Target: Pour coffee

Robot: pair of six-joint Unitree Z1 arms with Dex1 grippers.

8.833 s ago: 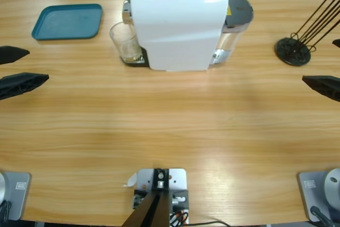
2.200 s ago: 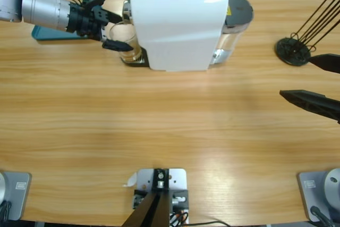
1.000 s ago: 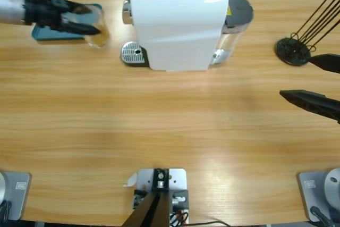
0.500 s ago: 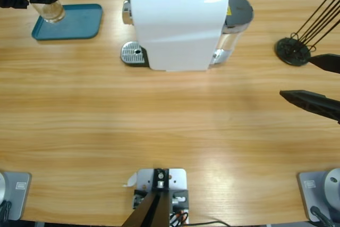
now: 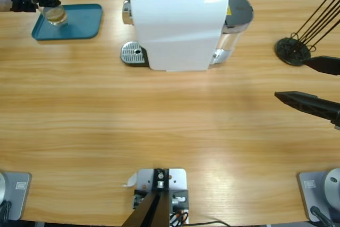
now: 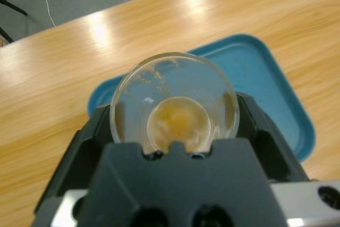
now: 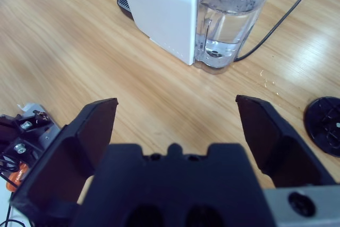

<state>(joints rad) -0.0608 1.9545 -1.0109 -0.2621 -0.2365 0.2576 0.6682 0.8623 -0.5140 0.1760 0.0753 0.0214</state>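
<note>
Left wrist view: we see left gripper [image 6: 175, 131] clamped on glass [image 6: 175, 104] over blue tray [image 6: 265, 78], coffee [image 6: 178, 120] partly hidden; right gripper [image 7: 178, 126] agape.

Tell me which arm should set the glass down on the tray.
Left. Its gripper already clamps the glass over the blue tray; the right gripper hangs open across the table.

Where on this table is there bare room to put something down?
The wide wood in front of the coffee machine is bare, as is the stretch between it and the blue tray. The tray's far-left end is crowded: the left hand holds the glass over it.
</note>
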